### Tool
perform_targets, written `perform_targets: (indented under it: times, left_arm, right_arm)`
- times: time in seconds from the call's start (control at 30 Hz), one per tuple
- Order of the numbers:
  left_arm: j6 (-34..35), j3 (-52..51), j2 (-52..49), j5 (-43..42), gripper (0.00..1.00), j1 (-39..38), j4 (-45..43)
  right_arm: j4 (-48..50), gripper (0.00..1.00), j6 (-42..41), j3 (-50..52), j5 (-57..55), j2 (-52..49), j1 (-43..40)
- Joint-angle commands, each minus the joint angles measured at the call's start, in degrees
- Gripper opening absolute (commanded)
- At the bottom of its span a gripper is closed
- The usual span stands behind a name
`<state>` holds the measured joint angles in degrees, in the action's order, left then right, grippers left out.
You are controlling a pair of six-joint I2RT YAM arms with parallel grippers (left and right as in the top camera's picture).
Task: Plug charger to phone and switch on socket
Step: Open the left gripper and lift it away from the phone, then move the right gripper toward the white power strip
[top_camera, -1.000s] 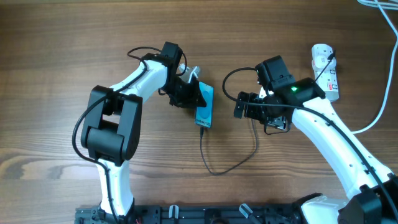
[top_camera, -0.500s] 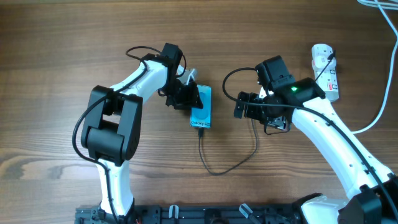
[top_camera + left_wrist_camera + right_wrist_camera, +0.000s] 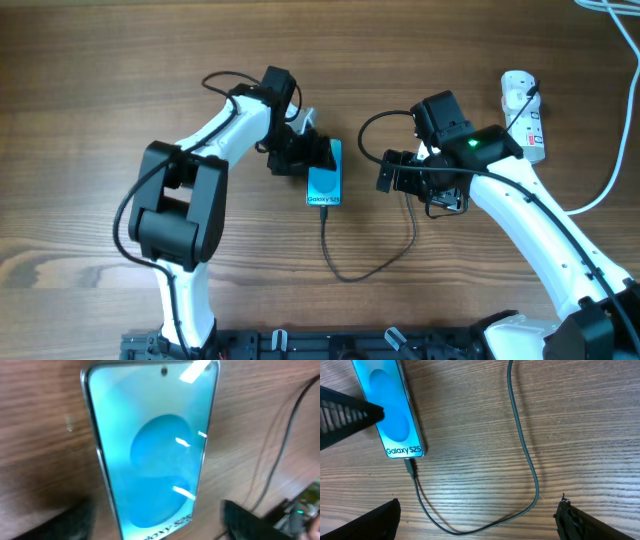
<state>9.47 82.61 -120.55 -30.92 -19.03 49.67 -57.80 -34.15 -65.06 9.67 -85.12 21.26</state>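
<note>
Overhead: your left gripper point(image 3: 308, 158) just sprang wide, freeing the phone point(image 3: 324, 182) beneath it; the charger point(image 3: 345, 270) looks plugged. Your right gripper point(image 3: 388, 172) gapes empty; the socket point(image 3: 524, 115) comes next.

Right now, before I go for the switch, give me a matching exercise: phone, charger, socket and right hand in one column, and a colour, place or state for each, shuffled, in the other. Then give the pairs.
1. phone
2. charger
3. socket
4. right hand

A. open, above the cable's slack loop
B. black, tip in the phone's bottom edge
C. white, toward the right side of the table
D. teal screen, lying flat

Pairs: 1-D, 2-B, 3-C, 4-A.
</note>
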Motion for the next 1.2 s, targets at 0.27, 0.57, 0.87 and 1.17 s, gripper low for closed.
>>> perform_targets:
  times: [0.27,0.57,0.87,1.17]
  left_arm:
    - [4.81,-1.16,7.21,9.38,1.0,4.72,2.4]
    - [14.12,-1.16,36.13,29.14,1.0,7.96,3.39]
    - [13.7,-1.18,38.27,31.89,1.0,7.96,4.44]
    - [13.7,-1.18,38.27,31.87,1.0,7.96,4.44]
  right_arm:
    - [0.11,1.0,0.17,0.28,0.74,0.15,-0.11]
    - [1.66,1.0,-5.77,0.28,0.74,0.15,-0.11]
    - [3.17,1.0,-8.24,0.28,0.07,0.15,-0.11]
    - [2.69,1.0,-7.96,0.28,0.92,0.15,-0.11]
